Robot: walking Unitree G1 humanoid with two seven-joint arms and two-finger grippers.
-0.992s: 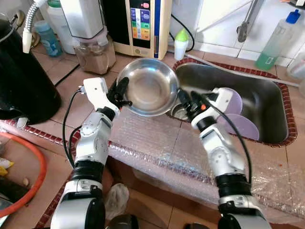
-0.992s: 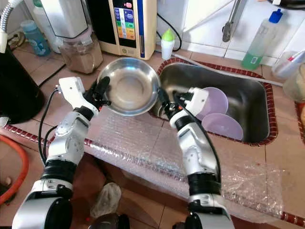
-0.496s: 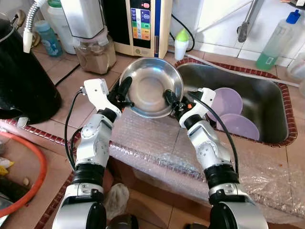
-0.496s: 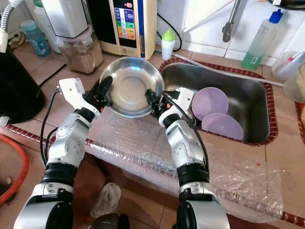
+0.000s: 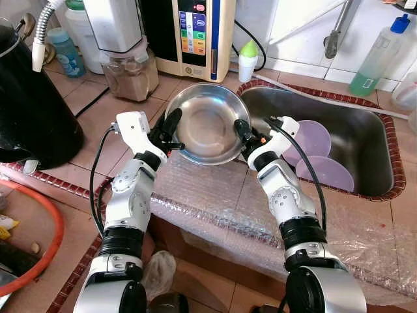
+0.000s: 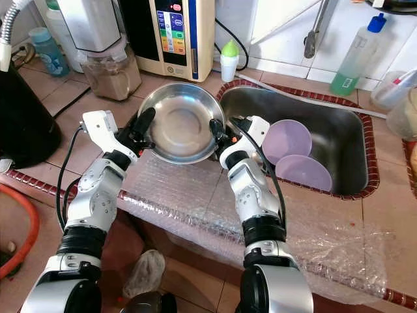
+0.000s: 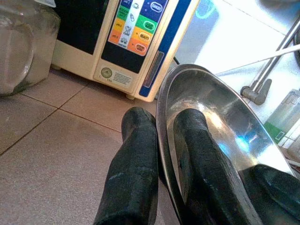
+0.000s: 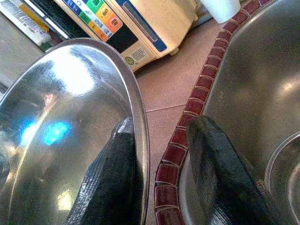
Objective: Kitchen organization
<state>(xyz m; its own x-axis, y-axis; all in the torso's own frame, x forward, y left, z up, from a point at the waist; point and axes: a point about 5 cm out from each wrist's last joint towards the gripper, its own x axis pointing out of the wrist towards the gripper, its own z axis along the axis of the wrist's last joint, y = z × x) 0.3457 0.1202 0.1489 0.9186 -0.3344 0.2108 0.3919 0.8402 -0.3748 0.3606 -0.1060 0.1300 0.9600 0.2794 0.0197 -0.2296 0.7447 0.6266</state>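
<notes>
At opposite rims of the steel bowl beside the sink, left hand clamps, right hand straddles unclosed; probably light, rigid, slippery.

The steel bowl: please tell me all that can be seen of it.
The steel bowl is round, shiny, empty metal, tilted with its opening toward the camera. It is held above the counter beside the sink. The left gripper pinches its left rim, one finger inside, one outside; the right gripper straddles its right rim.

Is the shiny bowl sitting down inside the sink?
No, the shiny bowl is held up over the counter by the left tool only, beside the sink.
</notes>
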